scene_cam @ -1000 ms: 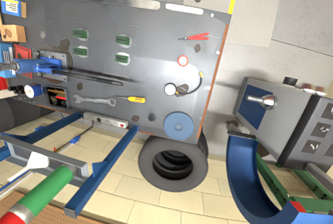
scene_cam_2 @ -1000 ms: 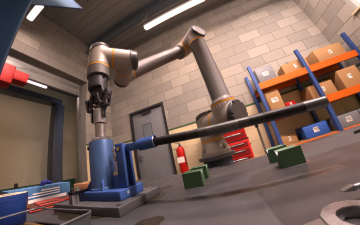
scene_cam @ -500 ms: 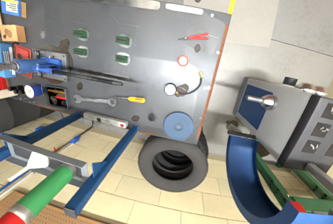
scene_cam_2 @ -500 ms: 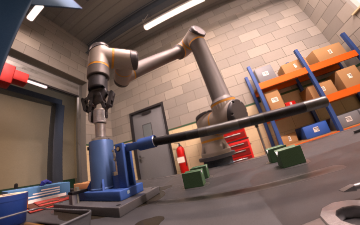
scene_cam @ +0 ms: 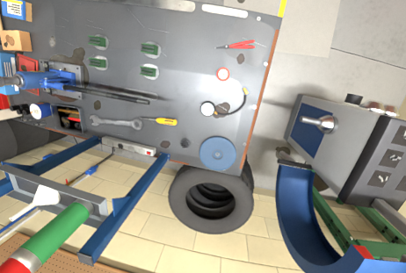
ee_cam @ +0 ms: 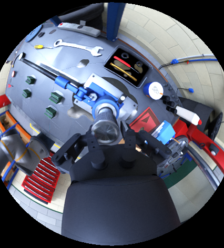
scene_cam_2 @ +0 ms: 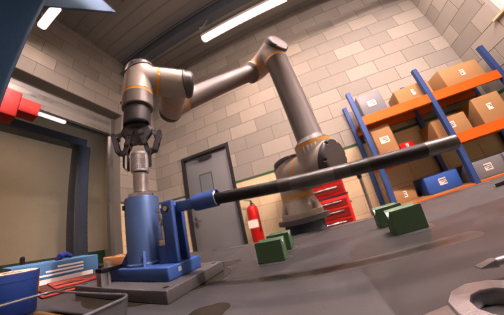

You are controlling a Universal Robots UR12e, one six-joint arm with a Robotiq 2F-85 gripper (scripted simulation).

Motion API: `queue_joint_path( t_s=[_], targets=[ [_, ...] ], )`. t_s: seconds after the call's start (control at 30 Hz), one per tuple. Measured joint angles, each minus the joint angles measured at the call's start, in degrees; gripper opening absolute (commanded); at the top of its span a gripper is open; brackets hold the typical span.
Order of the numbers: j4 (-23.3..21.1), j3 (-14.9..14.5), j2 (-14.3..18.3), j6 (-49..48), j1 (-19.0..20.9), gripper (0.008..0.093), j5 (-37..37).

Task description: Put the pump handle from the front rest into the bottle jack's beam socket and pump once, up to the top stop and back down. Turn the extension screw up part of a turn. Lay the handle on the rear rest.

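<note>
My gripper (scene_cam_2: 138, 158) is open around the knurled extension screw (scene_cam_2: 139, 161) at the top of the blue bottle jack (scene_cam_2: 142, 231), coming straight down on it from above. The screw's flat metal top (ee_cam: 105, 129) shows between my fingers in the wrist camera. The black pump handle (scene_cam_2: 336, 170) sits in the jack's blue beam socket (scene_cam_2: 198, 200) and slopes up over the table. Two pairs of green rest blocks stand to one side of it, one pair nearer the jack (scene_cam_2: 275, 247) and one further out (scene_cam_2: 402, 218).
A tray of small parts (ee_cam: 126, 66) lies beside the jack's base plate, with a blue tin (ee_cam: 152, 90) next to it. A spanner (ee_cam: 78, 46) and a yellow screwdriver (ee_cam: 41, 47) lie on the table along the handle's side. Shelving with boxes (scene_cam_2: 453, 117) stands behind.
</note>
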Motion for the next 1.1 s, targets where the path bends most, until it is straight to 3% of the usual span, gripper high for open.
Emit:
queue_joint_path(
  t_s=[0.53,1.1],
  targets=[
    [0.1,0.0,0.0,-13.8,0.0,0.0080,0.0],
    [0.1,0.0,0.0,-21.1,0.0,0.0080,0.0]
  ],
)
